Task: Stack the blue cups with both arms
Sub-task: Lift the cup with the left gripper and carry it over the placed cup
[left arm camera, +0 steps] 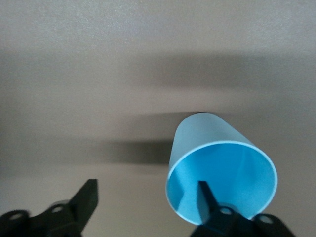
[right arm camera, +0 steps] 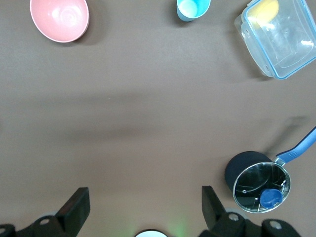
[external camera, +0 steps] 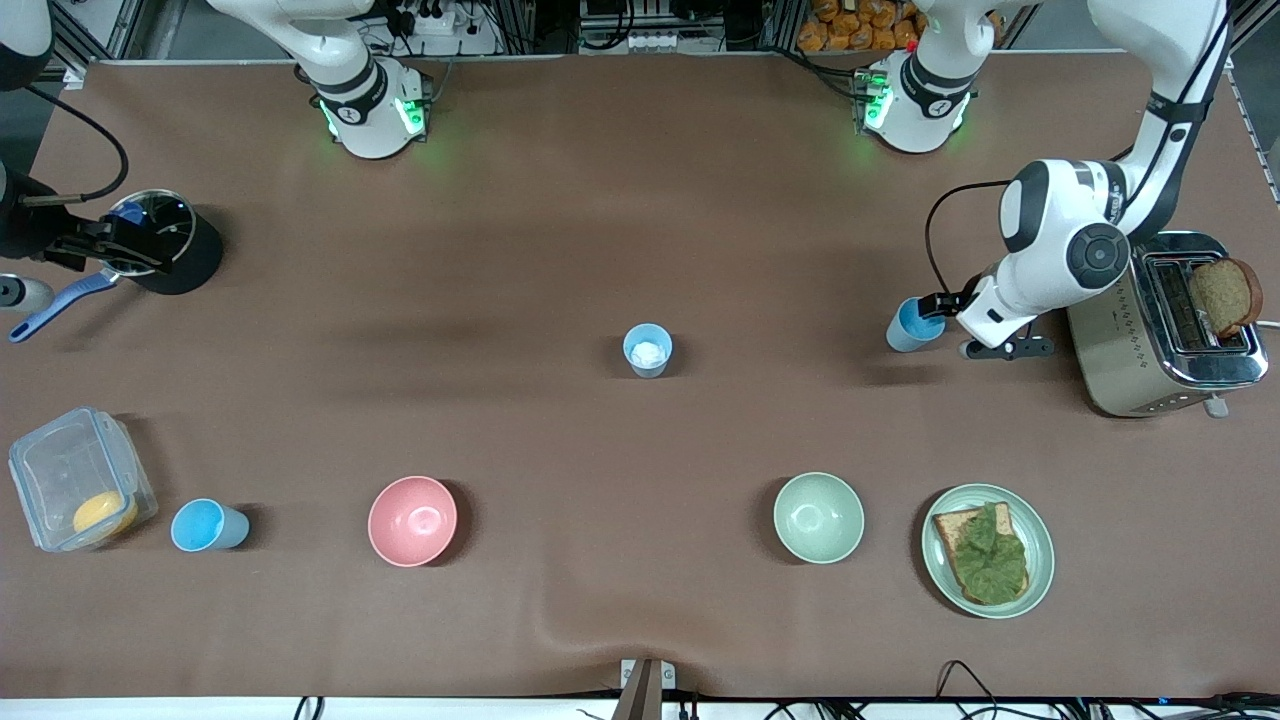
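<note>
No brand, label or writing is legible anywhere.

From the right arm's end of the table: the right gripper (external camera: pixel 95 250) hangs over a dark lidded saucepan (external camera: pixel 165 240) with a blue handle. Its fingers (right arm camera: pixel 76 207) stand wide apart and hold nothing. The front view shows only part of that arm, while its wrist view looks down on the pan, a clear box (right arm camera: pixel 276 37), the pink bowl (right arm camera: pixel 59 19) and one blue cup (right arm camera: pixel 192 8).

Nearest the front camera lie the box with something yellow in it, that blue cup, the pink bowl, a green bowl (external camera: pixel 818 517) and a plate (external camera: pixel 988 550) with leaf-topped toast.

A second cup (external camera: pixel 648 350), whitish inside, stands mid-table.

The third cup (external camera: pixel 912 325), bright blue inside, stands beside the toaster (external camera: pixel 1165 325). The left gripper (external camera: pixel 945 302) straddles its rim: the left wrist view shows one finger (left arm camera: pixel 205 197) inside the cup and the other outside, well apart. The jaws are still parted, not yet clamped on the wall. Only the front view shows bread in the toaster.
</note>
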Tool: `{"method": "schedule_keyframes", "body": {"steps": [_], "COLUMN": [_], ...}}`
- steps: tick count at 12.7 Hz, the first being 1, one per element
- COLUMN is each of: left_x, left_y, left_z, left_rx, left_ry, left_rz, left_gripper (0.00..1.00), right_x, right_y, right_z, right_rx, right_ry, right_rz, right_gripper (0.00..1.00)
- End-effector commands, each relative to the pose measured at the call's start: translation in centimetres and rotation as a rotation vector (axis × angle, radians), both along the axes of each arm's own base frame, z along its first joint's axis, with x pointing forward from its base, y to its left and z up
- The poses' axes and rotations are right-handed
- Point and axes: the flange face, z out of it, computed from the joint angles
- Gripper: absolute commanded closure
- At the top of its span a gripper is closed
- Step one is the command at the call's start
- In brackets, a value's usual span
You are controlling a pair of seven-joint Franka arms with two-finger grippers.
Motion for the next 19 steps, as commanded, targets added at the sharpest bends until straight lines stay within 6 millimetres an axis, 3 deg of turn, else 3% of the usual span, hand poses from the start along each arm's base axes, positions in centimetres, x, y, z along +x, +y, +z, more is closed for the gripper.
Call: {"method": "schedule_keyframes", "body": {"steps": [1, 4, 6, 8, 9, 11, 12, 15, 16, 18, 19], "left_x": [0.0, 0.7, 2.2, 3.6, 4.8, 5.3, 5.2, 2.2, 1.2, 0.9, 1.6], "left_y": [-0.3, -1.3, -2.2, -5.5, -8.6, -18.1, -21.3, -32.1, -35.3, -40.2, -41.1], "left_z": [0.0, 1.6, 4.7, 8.3, 11.3, 16.7, 18.4, 20.0, 19.3, 17.7, 16.3], "left_rx": [-0.001, 0.003, -0.003, -0.009, -0.022, -0.146, -0.218, -0.319, -0.323, -0.331, -0.322], "left_ry": [-0.016, -0.054, -0.117, -0.178, -0.214, -0.292, -0.303, -0.278, -0.251, -0.227, -0.225], "left_rz": [-0.029, -0.033, -0.041, -0.098, -0.148, -0.206, -0.172, -0.169, -0.145, -0.147, -0.153], "left_gripper": [1.00, 1.00, 1.00, 1.00, 1.00, 1.00, 1.00, 1.00, 1.00, 1.00, 1.00], "right_x": [-0.5, -0.5, -0.5, -0.5, -0.5, -0.6, -0.5, -0.6, -0.6, -0.6, -0.6], "right_y": [-0.2, -0.3, -0.4, -0.4, -0.5, -0.6, -0.6, -0.7, -1.0, -1.0, -1.0], "right_z": [0.6, 0.5, 0.5, 0.5, 0.4, 0.4, 0.4, 0.3, 0.3, 0.3, 0.3], "right_rx": [-0.019, -0.018, -0.018, -0.018, -0.018, -0.017, -0.017, -0.016, -0.016, -0.016, -0.016], "right_ry": [0.000, 0.003, 0.003, 0.003, 0.005, 0.011, 0.011, 0.016, 0.016, 0.016, 0.016], "right_rz": [-0.009, -0.011, -0.012, -0.009, -0.009, -0.008, -0.008, -0.007, -0.011, -0.011, -0.011], "right_gripper": [0.00, 0.00, 0.00, 0.00, 0.00, 0.00, 0.00, 0.00, 0.00, 0.00, 0.00]}}
